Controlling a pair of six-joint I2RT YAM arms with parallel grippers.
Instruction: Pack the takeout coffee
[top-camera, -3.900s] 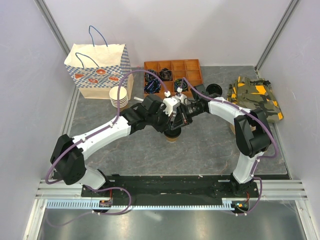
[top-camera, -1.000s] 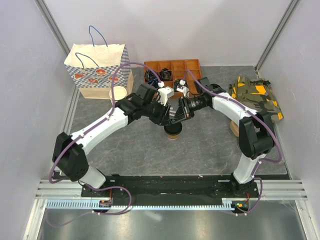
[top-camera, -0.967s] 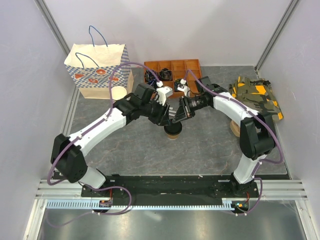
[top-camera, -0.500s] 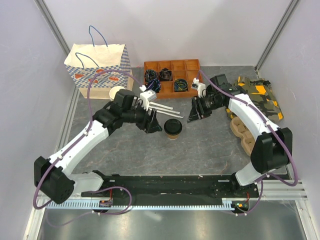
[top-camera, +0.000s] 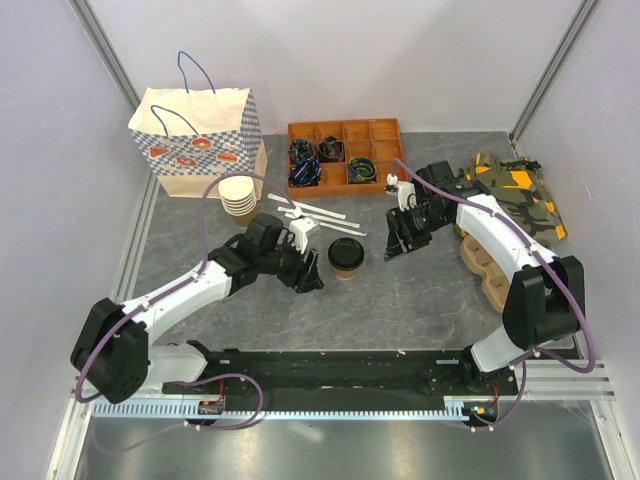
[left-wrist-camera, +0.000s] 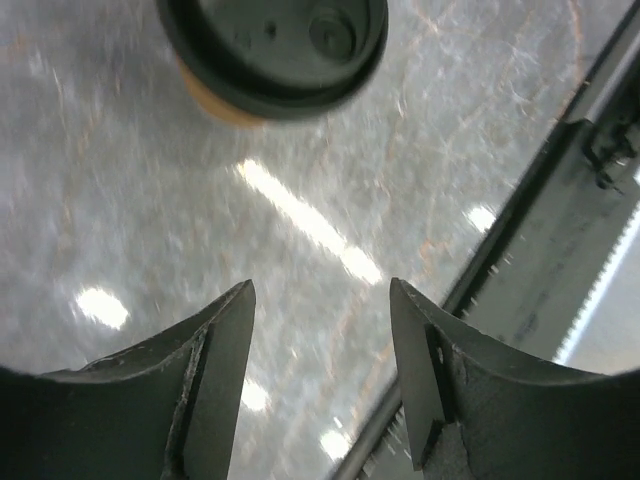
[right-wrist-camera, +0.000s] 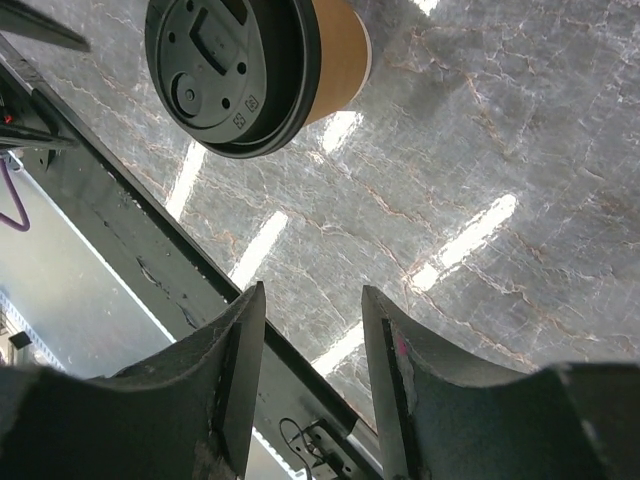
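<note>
Jaws gaping empty either side of takeout coffee (top-camera: 346, 255).
Left gripper (left-wrist-camera: 320, 290) and right gripper (right-wrist-camera: 312, 295) are hanging part-open, gripping nothing, flanking it as it is standing upright on the table (top-camera: 420, 300), seemingly ready for pickup; wrist views are showing its black lid (right-wrist-camera: 225, 70) seated, while only the overhead is showing the paper bag (top-camera: 195, 140), back left.

White arms (top-camera: 185, 291), black joints (top-camera: 116, 346), purple cables (top-camera: 203, 225)

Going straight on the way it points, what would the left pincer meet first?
Likely the takeout coffee, just ahead of the left pincer and slightly off-line; depth is unclear, the table may come first.
</note>
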